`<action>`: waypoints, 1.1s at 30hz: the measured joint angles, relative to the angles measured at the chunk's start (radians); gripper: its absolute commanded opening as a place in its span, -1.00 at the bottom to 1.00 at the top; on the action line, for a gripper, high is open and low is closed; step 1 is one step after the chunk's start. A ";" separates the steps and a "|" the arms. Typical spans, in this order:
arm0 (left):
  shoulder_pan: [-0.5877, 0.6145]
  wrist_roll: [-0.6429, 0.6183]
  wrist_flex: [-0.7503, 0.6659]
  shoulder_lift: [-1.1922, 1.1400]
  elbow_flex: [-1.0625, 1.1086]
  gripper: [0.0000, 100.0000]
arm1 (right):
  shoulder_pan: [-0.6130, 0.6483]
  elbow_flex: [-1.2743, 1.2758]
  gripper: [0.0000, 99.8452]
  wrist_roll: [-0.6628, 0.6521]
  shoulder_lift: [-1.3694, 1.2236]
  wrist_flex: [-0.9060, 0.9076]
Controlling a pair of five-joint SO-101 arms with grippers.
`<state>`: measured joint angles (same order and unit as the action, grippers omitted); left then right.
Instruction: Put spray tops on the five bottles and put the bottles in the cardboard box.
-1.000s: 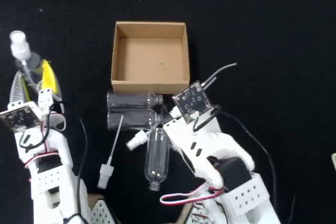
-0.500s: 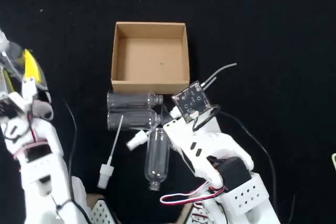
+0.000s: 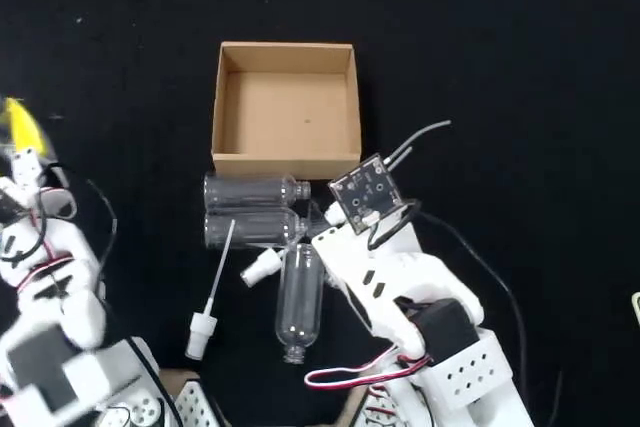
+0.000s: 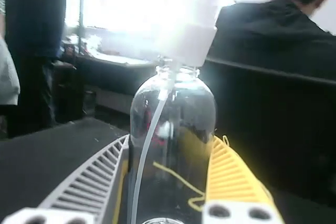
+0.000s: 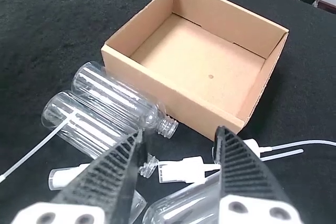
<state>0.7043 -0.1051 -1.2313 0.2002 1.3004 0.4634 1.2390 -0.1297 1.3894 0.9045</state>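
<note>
Cardboard box point(image 3: 286, 162) sits open on the black desk point(image 3: 500, 67). Two clear bottles point(image 3: 250, 190) lie side by side just beside its front wall. A third bottle point(image 3: 298, 302) and two loose spray tops point(image 3: 203, 327) lie near them. The right claw point(image 5: 179, 132) is spread wide above these. The left claw point(image 4: 172, 140) pinches a capped bottle point(image 4: 173, 103) upright, well apart from the box.

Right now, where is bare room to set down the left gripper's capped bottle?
The brown cardboard box has a bare floor. The black table is bare left and right of it. Crowded: beside its near wall, three clear plastic bottles, two white spray tops and the right gripper.
</note>
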 measured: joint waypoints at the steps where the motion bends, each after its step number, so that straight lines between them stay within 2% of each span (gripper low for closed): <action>1: 0.023 0.000 -0.044 -0.052 -0.021 -0.83 | 0.000 0.000 -0.60 0.000 0.000 0.000; 11: 0.180 0.002 -0.373 -0.569 -0.242 -0.83 | 0.000 0.000 -0.60 0.000 0.000 0.000; 19: 0.269 0.005 -0.396 -0.815 -0.427 -0.83 | 0.000 0.000 -0.60 0.000 0.000 0.000; 27: 0.272 0.074 -0.404 -1.016 -0.555 -0.83 | 0.000 0.000 -0.60 0.000 0.000 0.000; 33: 0.278 0.077 -0.414 -1.049 -0.594 -0.82 | 0.000 0.000 -0.60 0.000 0.000 0.000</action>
<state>0.9820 -0.0284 -1.6456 -0.8493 0.7066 0.4634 1.2390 -0.1297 1.3894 0.9045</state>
